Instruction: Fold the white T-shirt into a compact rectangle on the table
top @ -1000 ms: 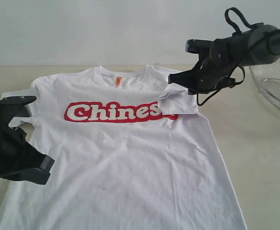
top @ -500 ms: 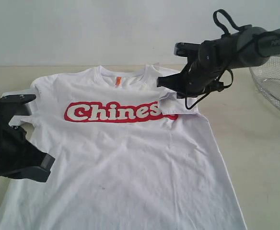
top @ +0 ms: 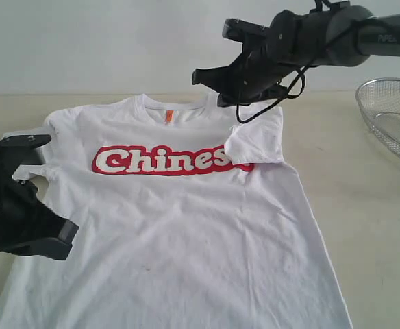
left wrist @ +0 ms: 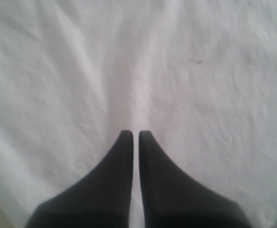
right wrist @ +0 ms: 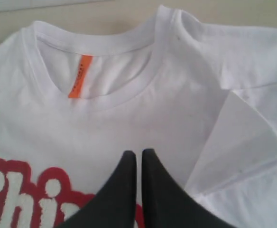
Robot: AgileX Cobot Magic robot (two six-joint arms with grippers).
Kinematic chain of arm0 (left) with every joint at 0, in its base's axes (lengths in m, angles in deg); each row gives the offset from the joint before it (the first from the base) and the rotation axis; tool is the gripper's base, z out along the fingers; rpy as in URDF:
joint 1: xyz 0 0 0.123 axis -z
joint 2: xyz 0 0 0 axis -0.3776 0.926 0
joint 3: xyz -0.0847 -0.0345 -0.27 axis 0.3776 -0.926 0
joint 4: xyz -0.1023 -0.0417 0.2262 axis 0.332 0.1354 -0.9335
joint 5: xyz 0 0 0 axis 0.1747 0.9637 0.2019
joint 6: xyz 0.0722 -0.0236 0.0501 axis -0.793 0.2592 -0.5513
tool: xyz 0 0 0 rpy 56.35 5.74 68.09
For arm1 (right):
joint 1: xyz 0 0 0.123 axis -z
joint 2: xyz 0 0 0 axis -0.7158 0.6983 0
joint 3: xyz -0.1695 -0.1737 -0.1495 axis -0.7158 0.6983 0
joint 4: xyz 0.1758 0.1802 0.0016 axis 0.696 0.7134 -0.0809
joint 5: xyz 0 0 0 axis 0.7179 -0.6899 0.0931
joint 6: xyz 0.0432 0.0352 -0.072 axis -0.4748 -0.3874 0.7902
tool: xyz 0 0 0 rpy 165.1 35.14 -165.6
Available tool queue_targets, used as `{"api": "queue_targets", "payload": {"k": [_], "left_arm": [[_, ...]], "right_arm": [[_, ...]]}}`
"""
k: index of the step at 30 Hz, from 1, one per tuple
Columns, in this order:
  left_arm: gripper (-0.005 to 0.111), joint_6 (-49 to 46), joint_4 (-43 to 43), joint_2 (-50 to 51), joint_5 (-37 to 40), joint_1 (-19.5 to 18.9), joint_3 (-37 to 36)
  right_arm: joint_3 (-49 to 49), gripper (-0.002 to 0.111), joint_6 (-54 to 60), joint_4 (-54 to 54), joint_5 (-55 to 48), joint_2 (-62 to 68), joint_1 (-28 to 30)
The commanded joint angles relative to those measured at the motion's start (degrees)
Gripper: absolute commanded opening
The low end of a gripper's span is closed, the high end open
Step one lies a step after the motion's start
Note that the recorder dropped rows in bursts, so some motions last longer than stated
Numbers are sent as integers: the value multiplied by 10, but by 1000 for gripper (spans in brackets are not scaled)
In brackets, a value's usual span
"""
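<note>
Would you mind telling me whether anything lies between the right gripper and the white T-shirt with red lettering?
Nothing visible does. The right gripper hangs over bare fabric of the white T-shirt near its collar; the silver wire-mesh basket sits well aside.

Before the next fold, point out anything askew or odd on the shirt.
The white short-sleeved T-shirt lies face up on the pale beige table, but one sleeve is flipped inward over the chest, covering the end of the red-outlined lettering.

white t-shirt (top: 179, 233) flat, front up, on table (top: 364, 205), one sleeve folded inward
</note>
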Motion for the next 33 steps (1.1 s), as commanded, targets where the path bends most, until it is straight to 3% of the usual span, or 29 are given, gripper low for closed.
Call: {"api": "queue_targets", "payload": {"k": [1,6,12,18,26,33], "left_arm": [[5,-2,4,-3,-4,1,3],[5,-7,2,-3,-6,1,3],[5,-8,2,-3,-32,1,3],[5,-15,35,-3,-47,1,3],[5,-19,56,-3,-32,1,3],[5,-19,72,-3,-29,1,3]], "right_arm": [[-12,0,29,9,-55,-9,2],[38,0,18,15,-121,-42,1],[203,0,24,39,-69,-203,-8],[271,0,52,38,-88,-322,-8],[370,0,53,39,-82,-373,-8],[468,0,83,37,-1,-377,-6]]}}
